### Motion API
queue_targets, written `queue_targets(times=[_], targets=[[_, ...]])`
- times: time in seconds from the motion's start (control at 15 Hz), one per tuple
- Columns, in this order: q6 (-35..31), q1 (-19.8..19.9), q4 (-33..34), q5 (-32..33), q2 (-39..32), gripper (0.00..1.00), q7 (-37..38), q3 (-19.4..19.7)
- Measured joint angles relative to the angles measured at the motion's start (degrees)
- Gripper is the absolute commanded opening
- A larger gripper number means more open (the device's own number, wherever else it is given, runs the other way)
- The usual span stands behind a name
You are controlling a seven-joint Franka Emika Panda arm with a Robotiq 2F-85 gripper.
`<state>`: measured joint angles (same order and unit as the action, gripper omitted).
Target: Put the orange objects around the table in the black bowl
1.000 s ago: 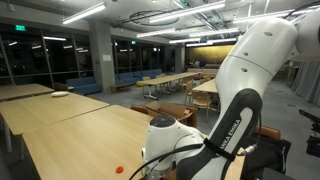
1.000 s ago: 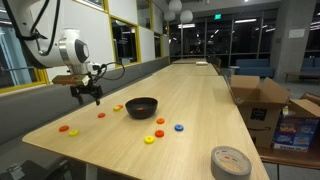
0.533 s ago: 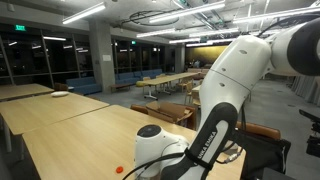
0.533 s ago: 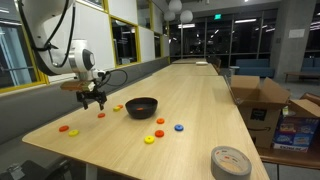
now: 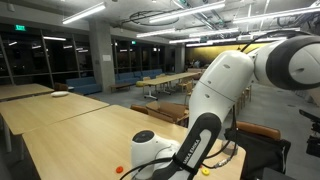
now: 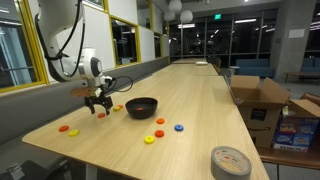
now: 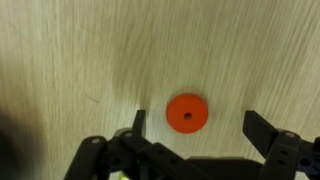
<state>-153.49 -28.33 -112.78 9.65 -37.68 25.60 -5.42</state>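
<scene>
Loosely within end effector (image 7: 195,120), orange piece (image 7: 187,112)

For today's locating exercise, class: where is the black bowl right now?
In an exterior view, the black bowl sits on the table, just picture-right of the gripper, with an orange piece between them.

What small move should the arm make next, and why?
Probably lower straight down, ready to close. In the wrist view the orange disc lies flat on the table, roughly centred between the open jaws, and is not yet gripped.
</scene>
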Motion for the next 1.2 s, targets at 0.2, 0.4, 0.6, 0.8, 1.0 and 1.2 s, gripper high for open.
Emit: queue_targets(times=[0.2, 0.4, 0.6, 0.8, 1.0, 1.2], targets=[[0.0, 0.58, 0.4, -0.74, -0.7, 1.0, -0.03, 0.31], [0.01, 1.09, 0.4, -1.5, -0.86, 0.68, -0.23, 0.55], [0.01, 1.29, 0.4, -1.65, -0.61, 0.44, -0.35, 0.7], [0.01, 1.29, 0.39, -1.67, -0.16, 0.2, -0.35, 0.7], [0.17, 1.29, 0.12, -1.67, 0.45, 0.25, -0.35, 0.74], [0.27, 1.26, -0.24, -1.67, 0.76, 0.24, -0.35, 0.83]])
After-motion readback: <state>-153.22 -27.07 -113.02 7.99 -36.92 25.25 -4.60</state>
